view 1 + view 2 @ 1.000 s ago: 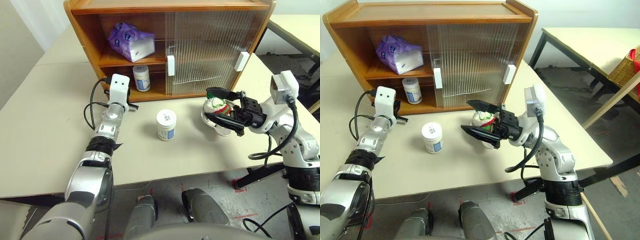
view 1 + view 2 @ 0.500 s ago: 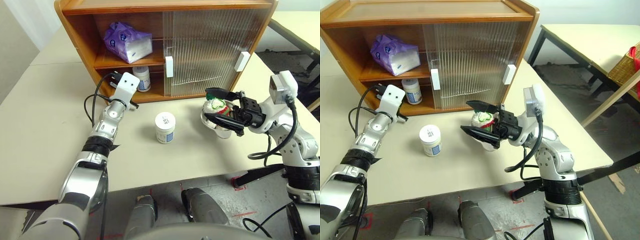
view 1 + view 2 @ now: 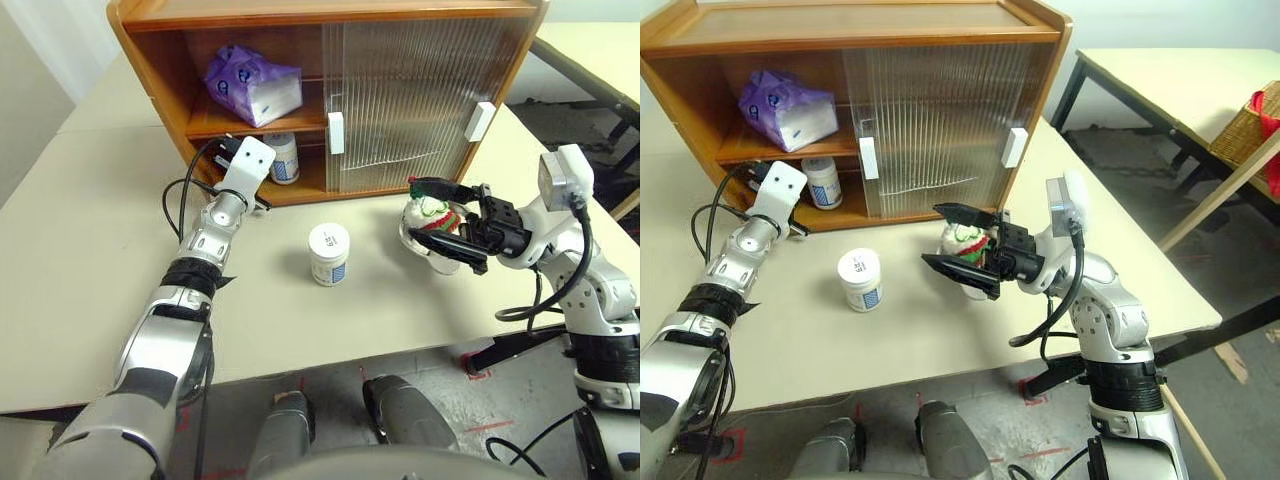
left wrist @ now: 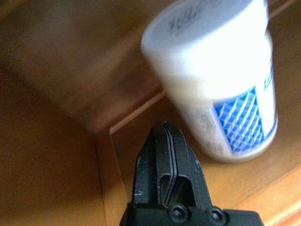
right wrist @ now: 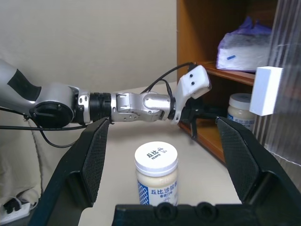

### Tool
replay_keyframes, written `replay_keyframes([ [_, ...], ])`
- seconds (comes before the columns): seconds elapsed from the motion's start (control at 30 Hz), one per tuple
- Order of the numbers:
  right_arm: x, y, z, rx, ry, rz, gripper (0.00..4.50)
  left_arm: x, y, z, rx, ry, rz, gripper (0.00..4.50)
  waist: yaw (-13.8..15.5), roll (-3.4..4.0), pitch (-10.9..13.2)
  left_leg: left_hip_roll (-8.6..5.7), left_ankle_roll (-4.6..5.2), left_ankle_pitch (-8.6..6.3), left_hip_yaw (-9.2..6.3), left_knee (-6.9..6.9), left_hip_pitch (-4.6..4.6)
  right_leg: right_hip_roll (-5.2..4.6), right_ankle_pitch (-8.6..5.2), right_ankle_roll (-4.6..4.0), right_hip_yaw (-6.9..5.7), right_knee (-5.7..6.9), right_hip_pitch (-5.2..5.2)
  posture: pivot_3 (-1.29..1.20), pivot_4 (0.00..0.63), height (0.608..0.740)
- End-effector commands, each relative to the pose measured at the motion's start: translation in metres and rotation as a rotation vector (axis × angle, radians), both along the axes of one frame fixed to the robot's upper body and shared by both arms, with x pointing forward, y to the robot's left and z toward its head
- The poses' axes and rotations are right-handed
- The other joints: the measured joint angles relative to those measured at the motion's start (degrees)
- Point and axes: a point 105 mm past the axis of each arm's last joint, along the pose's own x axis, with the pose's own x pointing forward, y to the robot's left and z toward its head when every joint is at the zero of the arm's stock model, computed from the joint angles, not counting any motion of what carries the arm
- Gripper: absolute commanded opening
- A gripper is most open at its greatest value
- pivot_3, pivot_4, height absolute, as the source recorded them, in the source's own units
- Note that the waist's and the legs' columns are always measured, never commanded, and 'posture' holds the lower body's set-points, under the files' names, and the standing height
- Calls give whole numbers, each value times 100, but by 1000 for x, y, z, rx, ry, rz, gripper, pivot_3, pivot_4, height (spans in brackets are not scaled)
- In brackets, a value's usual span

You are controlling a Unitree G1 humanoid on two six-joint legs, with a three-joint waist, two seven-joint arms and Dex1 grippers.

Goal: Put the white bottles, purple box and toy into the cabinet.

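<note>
White bottle (image 3: 329,253) waits on your table, its twin (image 3: 283,157) shelved in the cabinet (image 3: 163,75) | left gripper (image 4: 165,141) clenched, empty, beside it | right gripper (image 3: 441,223) spread wide, poised by the toy (image 3: 431,212).

The cabinet (image 3: 330,90) is set at the table's (image 3: 90,260) back. The box (image 3: 255,82) lies on its upper shelf, one bottle (image 3: 284,157) below. Another bottle (image 3: 329,254) is placed before it, the toy (image 3: 432,215) to the right.
</note>
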Motion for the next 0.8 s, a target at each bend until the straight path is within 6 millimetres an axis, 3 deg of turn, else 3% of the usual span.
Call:
replay_keyframes([
  [0.03,-3,-1,2,-9,-20,-8,4500,2,1,-3,39,17,-11,29,-63,-1,-1,-1,0,0,2,0,0,0,0,1,0,0,0,-328,51,740],
  [0.8,-3,-1,3,-13,-20,-19,4500,15,-35,10,48,1,-138,29,-317,-3,-4,-53,14,10,32,38,-5,3,-12,71,-3,3,15,-336,47,740],
])
